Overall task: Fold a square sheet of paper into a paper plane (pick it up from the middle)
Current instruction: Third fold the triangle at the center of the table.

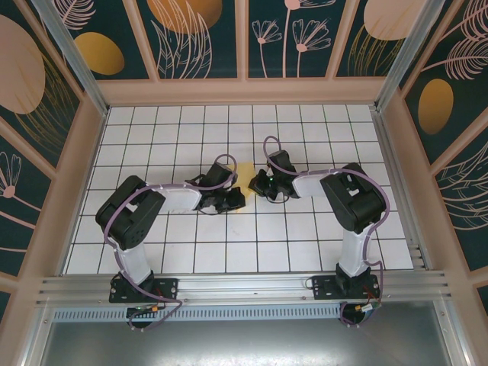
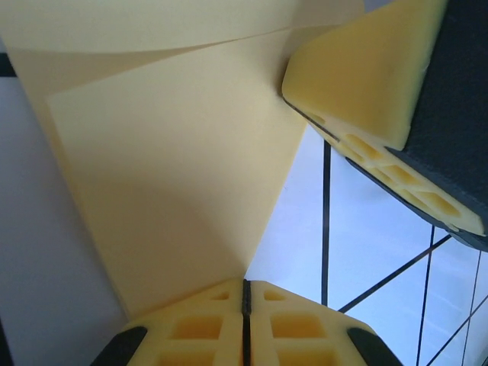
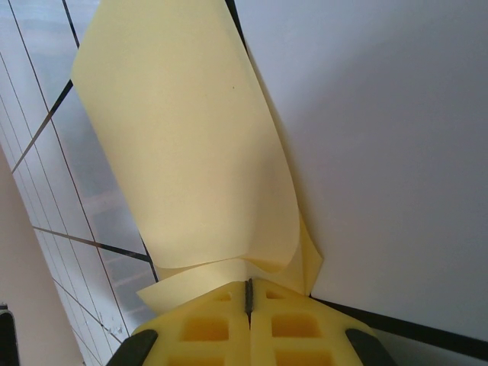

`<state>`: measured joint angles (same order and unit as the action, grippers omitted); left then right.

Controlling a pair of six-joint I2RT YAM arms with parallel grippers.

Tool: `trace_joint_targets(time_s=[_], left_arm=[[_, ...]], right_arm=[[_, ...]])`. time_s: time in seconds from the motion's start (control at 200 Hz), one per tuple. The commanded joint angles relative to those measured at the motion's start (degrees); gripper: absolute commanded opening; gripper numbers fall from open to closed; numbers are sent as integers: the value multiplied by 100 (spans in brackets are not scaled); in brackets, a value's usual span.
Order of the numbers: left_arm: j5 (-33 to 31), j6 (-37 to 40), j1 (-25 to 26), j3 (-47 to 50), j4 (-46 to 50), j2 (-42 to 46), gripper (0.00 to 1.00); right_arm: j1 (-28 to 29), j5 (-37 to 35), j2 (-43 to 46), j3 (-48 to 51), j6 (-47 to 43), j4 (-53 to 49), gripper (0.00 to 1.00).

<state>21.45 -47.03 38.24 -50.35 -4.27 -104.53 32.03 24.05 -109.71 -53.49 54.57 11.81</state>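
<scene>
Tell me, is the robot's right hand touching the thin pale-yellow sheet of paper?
Touching. The right wrist view shows the thin pale-yellow sheet of paper pinched at its lower edge between the right hand's shut yellow tips.

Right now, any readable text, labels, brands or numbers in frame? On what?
No readable text.
sheet of paper: blank.
wall panels: plant patterns only.
table: grid lines only.
small board by the left arm's base: any marking is too small to read.
</scene>
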Motion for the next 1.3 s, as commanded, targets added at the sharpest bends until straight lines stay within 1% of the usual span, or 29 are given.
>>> trace_joint_targets(time_s=[0.0, 0.155, 0.335, 0.4, 0.5, 0.651, 0.811, 0.891, 1.046, 1.131, 1.171, 1.296], left_arm=[[188, -114, -6, 205, 23, -68, 11], [193, -139, -1, 392, 42, 5, 10], [313, -136, 8, 900, -4, 278, 9], [386, -77, 8, 1112, 35, 409, 9], [271, 156, 8, 1293, 294, 600, 7], [99, 419, 8, 1128, 459, 1036, 5], [115, 355, 2, 898, -95, 1381, 5], [199, 290, 8, 785, -321, 1291, 5], [141, 157, 7, 486, -360, 801, 5], [9, 88, 6, 406, -336, 667, 4], [-95, 93, 8, 358, -220, 439, 3], [-323, 176, 6, 346, 29, 287, 2]], right_arm=[[31, -401, -385, 238, 46, -557, 0], [31, -419, -380, 255, 43, -565, 0], [31, -427, -389, 270, 45, -566, 0], [29, -427, -389, 278, 38, -560, 0], [31, -428, -404, 289, 45, -570, 0], [49, -410, -363, 354, 63, -549, 0], [89, -418, -155, 532, 199, -417, 0], [125, -449, -55, 583, 258, -404, 0], [143, -456, 62, 553, 323, -372, 0], [139, -454, 96, 512, 303, -364, 0], [142, -433, 107, 499, 287, -342, 0], [142, -402, 211, 498, 129, -203, 0]])
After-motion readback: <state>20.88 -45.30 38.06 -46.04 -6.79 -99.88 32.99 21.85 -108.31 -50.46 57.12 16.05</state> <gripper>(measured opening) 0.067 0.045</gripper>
